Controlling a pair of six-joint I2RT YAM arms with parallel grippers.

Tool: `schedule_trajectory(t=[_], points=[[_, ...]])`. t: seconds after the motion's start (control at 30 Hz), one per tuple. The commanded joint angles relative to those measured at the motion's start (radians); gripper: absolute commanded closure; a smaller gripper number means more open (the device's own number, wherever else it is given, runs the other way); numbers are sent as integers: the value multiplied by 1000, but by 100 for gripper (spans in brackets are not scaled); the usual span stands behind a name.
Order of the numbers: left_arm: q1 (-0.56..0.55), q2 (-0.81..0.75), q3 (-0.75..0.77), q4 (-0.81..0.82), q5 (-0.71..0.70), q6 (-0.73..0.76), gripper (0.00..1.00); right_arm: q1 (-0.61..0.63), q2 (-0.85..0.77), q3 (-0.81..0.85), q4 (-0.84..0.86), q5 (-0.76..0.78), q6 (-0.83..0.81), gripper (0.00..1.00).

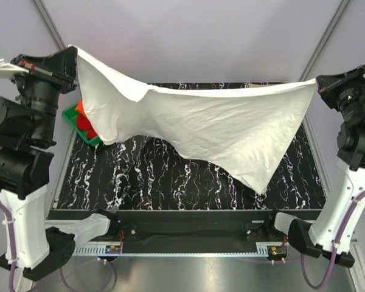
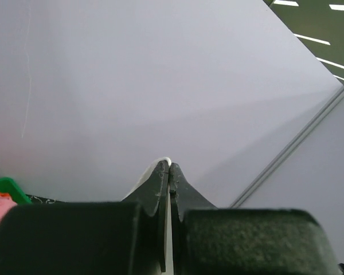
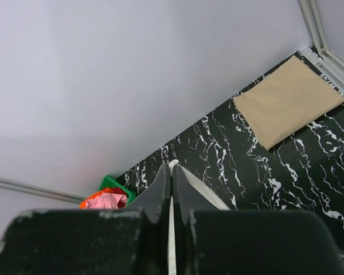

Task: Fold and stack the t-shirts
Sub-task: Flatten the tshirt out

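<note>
A white t-shirt point(image 1: 219, 128) hangs stretched in the air above the black marble table point(image 1: 140, 176), held at two corners. My left gripper point(image 1: 72, 53) is raised at the upper left and shut on one corner; a sliver of white cloth point(image 2: 166, 160) shows at its tips point(image 2: 169, 164). At the upper right my right gripper point(image 1: 319, 85) is shut on the other corner, and the white cloth point(image 3: 203, 190) trails from its tips point(image 3: 173, 166). A folded tan t-shirt point(image 3: 286, 100) lies flat on the table. Pink point(image 3: 106, 201) and orange point(image 1: 80, 108) t-shirts lie bunched in the crate.
A green plastic crate point(image 1: 70, 114) stands at the table's far left edge, partly hidden behind the hanging cloth, and also shows in the right wrist view point(image 3: 110, 182). Grey walls enclose the table at the back and sides. Both arm bases sit at the near edge.
</note>
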Motion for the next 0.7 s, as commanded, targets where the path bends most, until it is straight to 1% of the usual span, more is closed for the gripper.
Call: schedule_trajectory(t=[0.0,0.07,0.1,0.13,0.17,0.2,0.23,0.27,0.3,0.33,0.37,0.4,0.43,0.47,0.53,0.6,0.63,0.67], points=[[3,96,75,81,-17,85,100,-4,83,77,25,-21,-58,100],[5,159,75,133,-42,117,100,-4,123,89,76,-8,-56,100],[3,185,83,173,-61,126,100,-4,169,106,97,-8,-54,100],[5,213,91,192,-100,141,100,-4,192,115,117,4,-50,100],[6,278,151,166,-94,129,100,-4,219,164,126,1,-27,100],[10,320,230,126,-67,108,100,-4,292,219,108,-16,-19,100],[-10,357,276,137,-21,117,100,-4,327,285,82,-43,-10,100],[-13,427,333,138,-11,102,100,-4,355,356,66,-88,16,100],[-10,469,400,79,15,77,100,-4,399,381,65,-114,34,100],[-10,504,481,18,62,51,100,-20,432,455,11,-152,41,100],[-24,509,526,-9,61,59,100,-15,455,631,-120,-124,-3,100],[-44,479,460,41,20,86,100,-8,438,614,-115,-76,-14,100],[-65,437,342,128,-49,135,100,-9,405,530,-65,-58,-13,100],[-43,381,183,147,-24,91,100,-14,379,401,9,-63,-4,100],[-17,331,161,111,65,16,100,-30,368,414,-35,-93,-7,100],[-39,294,158,172,-1,55,100,-30,326,361,15,-91,7,100],[-49,297,196,193,-72,91,100,-30,331,358,19,-94,14,100],[-46,319,257,149,-74,83,100,-30,346,450,-45,-100,22,100]])
